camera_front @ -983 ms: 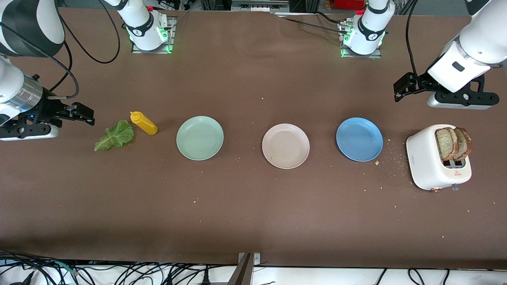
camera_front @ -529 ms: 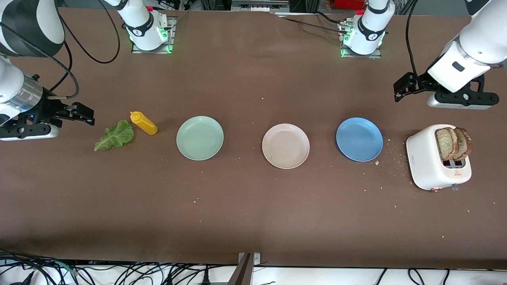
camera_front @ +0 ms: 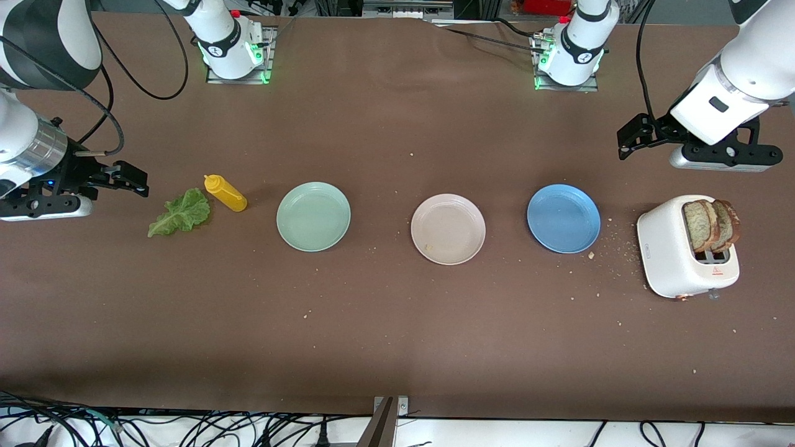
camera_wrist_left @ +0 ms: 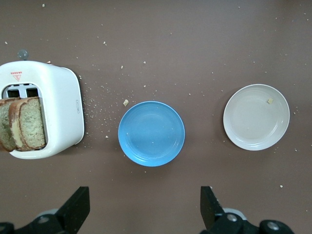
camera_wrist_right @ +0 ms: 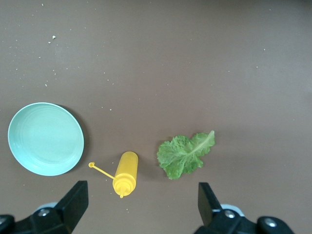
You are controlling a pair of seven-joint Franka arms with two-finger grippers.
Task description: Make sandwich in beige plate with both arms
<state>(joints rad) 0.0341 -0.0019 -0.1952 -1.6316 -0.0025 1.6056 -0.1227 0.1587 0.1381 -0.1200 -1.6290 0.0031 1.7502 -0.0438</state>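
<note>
Nothing is assembled yet: the beige plate [camera_front: 448,228] sits bare at the centre of the front view, between the mint green plate [camera_front: 313,216] and the blue plate [camera_front: 563,218]. The two toasted bread slices [camera_front: 712,224] stand upright in the slots of the white toaster [camera_front: 686,256] at the right edge of the frame. The lettuce leaf [camera_front: 180,212] lies flat on the table at the left of the frame, just beside the yellow squeeze bottle [camera_front: 225,193].

The step in hand looks like fetching the first slice. To do it well, the left arm should come straight down over the toaster, pinch one slice by its upper crust without catching its neighbour, and lift vertically so the toaster does not tip or drag. The slice should then land flat in the middle of the beige plate, passing over the blue one. The lettuce is thin and limp, so the right arm needs a low pinch at the leaf's edge, clear of the bottle.

The left gripper [camera_front: 627,138] hangs in the air at the upper right of the frame, over bare table above the toaster, jaws spread wide and empty. The right gripper [camera_front: 131,179] waits at the left edge, also spread wide, grasping nothing, over the table beside the lettuce.
</note>
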